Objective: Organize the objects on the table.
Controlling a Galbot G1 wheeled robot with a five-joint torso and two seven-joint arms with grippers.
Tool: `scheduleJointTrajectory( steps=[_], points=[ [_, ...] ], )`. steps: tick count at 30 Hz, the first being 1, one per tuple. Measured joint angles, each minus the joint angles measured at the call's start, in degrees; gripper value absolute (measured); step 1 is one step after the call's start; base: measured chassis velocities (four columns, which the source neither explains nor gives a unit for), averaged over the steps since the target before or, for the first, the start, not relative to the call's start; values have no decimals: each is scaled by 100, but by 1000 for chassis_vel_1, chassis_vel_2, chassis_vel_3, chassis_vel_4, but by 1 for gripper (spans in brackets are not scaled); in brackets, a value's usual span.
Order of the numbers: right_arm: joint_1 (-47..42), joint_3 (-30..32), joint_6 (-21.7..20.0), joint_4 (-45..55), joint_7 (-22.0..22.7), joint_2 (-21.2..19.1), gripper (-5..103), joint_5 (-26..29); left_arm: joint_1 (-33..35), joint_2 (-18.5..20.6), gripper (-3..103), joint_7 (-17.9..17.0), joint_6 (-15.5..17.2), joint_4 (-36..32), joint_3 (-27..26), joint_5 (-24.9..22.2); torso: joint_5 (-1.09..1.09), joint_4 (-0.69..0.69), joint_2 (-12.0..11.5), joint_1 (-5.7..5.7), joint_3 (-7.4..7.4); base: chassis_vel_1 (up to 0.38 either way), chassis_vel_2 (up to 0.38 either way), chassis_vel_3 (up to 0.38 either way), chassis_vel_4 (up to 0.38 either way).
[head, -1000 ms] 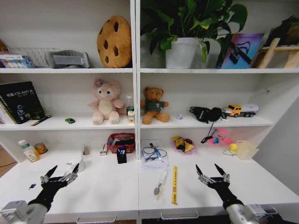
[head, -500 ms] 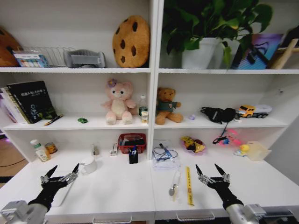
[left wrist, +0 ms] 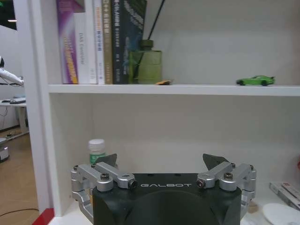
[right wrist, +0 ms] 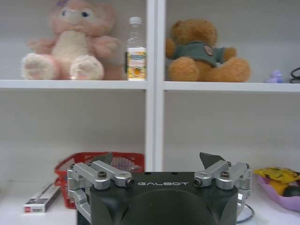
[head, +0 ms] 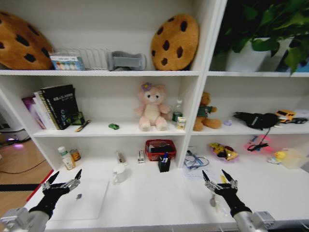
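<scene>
1. I see the left tool (head: 62, 181) spread wide, holding nothing, low over the counter (head: 145, 203).
2. The right tool (head: 219, 180) is likewise wide and unloaded.
3. The laptop (head: 77, 200) lies flat just beside the left tool.

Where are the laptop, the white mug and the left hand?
laptop (head: 87, 205): head view, middle of its lid.
white mug (head: 119, 173): head view, its side wall.
left hand (head: 64, 176): head view, midway between its open fingertips.
</scene>
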Motion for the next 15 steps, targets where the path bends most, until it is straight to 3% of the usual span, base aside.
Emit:
scheduleJointTrajectory(
  steps=[1, 4, 5, 6, 7, 8, 9, 10, 11, 12, 13, 14, 15],
  points=[
    [-2, 0, 0, 1, -1, 0, 100, 0, 0, 0, 100, -2, 0, 2, 0, 0, -14, 1, 0, 0, -1, 325, 386, -323, -384],
    [0, 0, 0, -1, 0, 0, 100, 0, 1, 0, 100, -1, -2, -3, -3, 0, 14, 3, -2, 0, 2, 362, 410, -336, -384],
    [0, 0, 0, -1, 0, 0, 100, 0, 1, 0, 100, -1, -2, -3, -3, 0, 14, 3, -2, 0, 2, 362, 410, -317, -384],
    [-2, 0, 0, 1, -1, 0, 100, 0, 0, 0, 100, -1, -1, 1, -1, 0, -12, 0, 0, 1, 0, 281, 349, -230, -334],
    [0, 0, 0, 3, -1, 0, 100, 0, 0, 1, 100, -4, -1, 3, 0, 0, -15, -1, 0, 1, 0, 231, 253, -230, -257],
    [-5, 0, -1, 0, -1, 0, 100, 0, -1, 1, 100, -4, -1, 2, 0, 0, 1, -3, 0, 0, 0, 231, 137, -167, -257],
    [-5, 0, -1, 0, -1, 0, 100, 0, -1, 1, 100, -4, -1, 2, 0, 0, 1, -3, 0, 0, 0, 231, 137, -167, -257],
    [1, -1, 0, 0, -1, 0, 100, 0, 0, 0, 100, -6, -2, 0, -3, 0, 9, 7, -1, 0, 1, 172, 137, -119, -189],
    [1, -1, 0, 0, -1, 0, 100, 0, 0, 0, 100, -6, -2, 0, -3, 0, 9, 7, -1, 0, 1, 172, 137, -119, -189],
    [-1, -1, 0, 1, -2, 1, 100, 0, 0, 1, 100, -6, -1, 2, 1, 0, -12, 2, -1, 2, 1, 91, 137, -119, -39],
    [-2, -1, 1, 3, -2, 1, 100, 0, 0, 0, 100, -6, -1, 2, 0, 0, -1, -1, 0, -1, 0, 40, -129, 17, -24],
    [2, 0, 0, 2, -1, 0, 100, 0, 0, 0, 100, -6, -1, 1, 0, 0, 7, 9, 0, -1, 1, 40, 60, 44, -24],
    [2, 0, 0, 2, -1, 0, 100, 0, 0, 0, 100, -6, -1, 1, 0, 0, 7, 9, 0, -1, 1, 40, 60, 44, -24]
  ],
)
